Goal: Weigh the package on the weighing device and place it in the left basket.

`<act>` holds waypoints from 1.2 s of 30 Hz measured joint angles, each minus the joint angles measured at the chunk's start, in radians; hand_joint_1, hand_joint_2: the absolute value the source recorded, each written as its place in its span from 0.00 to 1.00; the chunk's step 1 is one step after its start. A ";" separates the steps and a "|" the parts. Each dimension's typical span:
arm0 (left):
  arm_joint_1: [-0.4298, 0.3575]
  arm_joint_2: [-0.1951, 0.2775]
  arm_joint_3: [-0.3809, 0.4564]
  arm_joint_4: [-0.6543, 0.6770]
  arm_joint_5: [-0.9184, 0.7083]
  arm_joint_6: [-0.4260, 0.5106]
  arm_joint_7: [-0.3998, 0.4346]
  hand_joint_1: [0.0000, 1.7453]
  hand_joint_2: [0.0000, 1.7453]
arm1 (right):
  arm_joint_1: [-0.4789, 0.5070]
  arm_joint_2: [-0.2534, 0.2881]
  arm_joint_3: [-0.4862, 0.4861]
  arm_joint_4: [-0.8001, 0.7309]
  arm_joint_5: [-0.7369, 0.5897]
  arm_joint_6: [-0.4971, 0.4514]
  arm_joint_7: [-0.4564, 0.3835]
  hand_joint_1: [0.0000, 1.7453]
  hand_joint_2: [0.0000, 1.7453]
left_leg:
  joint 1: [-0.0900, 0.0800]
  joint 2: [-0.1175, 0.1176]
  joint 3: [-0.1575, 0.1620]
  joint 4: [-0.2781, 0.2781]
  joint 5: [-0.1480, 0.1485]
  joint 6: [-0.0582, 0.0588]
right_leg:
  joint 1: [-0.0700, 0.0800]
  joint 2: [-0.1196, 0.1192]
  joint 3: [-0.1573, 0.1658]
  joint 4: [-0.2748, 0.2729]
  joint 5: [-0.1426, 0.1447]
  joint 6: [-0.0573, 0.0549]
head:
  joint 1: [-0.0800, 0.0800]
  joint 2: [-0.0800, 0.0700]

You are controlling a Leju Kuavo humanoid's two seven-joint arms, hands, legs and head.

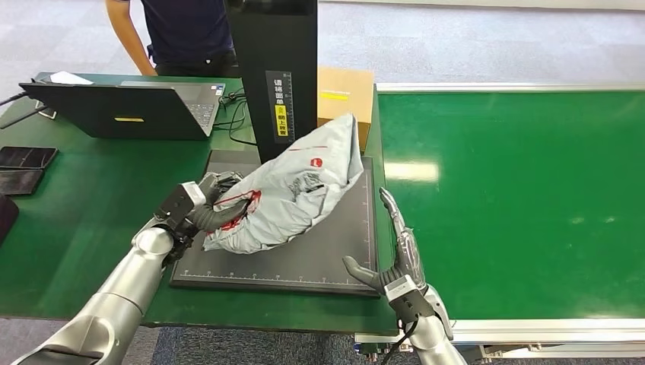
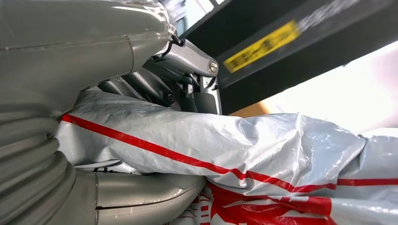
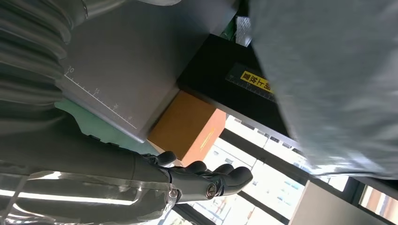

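1. The left hand (image 1: 215, 204) grips the near end of the grey package (image 1: 293, 186), and the package folds hide most of its fingers.
2. In the left wrist view the package (image 2: 225, 154) fills the space between the thumb (image 2: 141, 197) and the dark fingers (image 2: 155, 89), so the fingertips are hard to see.
3. The package is held above the dark weighing plate (image 1: 319, 251), leaning up and away from the left hand toward the black post (image 1: 274, 68).
4. The right hand (image 1: 399, 251) is empty with its fingers straight and its thumb out, beside the plate's edge.
5. A brown box (image 1: 346, 95) sits past the right hand, half hidden behind the post and package.
6. A person (image 1: 179, 34) stands far behind the left hand, cut off at the top.
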 joint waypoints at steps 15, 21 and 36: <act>0.118 -0.033 0.217 -0.274 0.092 0.137 0.065 1.00 1.00 | 0.006 0.031 -0.002 -0.025 0.039 0.035 0.008 0.00 1.00 | 0.000 0.000 0.000 0.000 0.000 0.000 | 0.000 0.000 0.000 0.000 0.000 0.000 | 0.000 0.000; 0.129 -0.050 0.304 -0.318 0.108 0.295 0.093 1.00 1.00 | 0.006 0.038 -0.007 -0.025 0.043 0.040 0.008 0.00 1.00 | 0.000 0.000 0.000 0.000 0.000 0.000 | 0.000 0.000 0.000 0.000 0.000 0.000 | 0.000 0.000; 0.094 -0.032 0.430 -0.257 0.119 0.691 0.109 1.00 1.00 | 0.010 0.040 -0.011 -0.025 0.039 -0.011 0.004 0.00 1.00 | 0.000 0.000 0.000 0.000 0.000 0.000 | 0.000 0.000 -0.001 0.000 0.000 0.000 | 0.000 0.000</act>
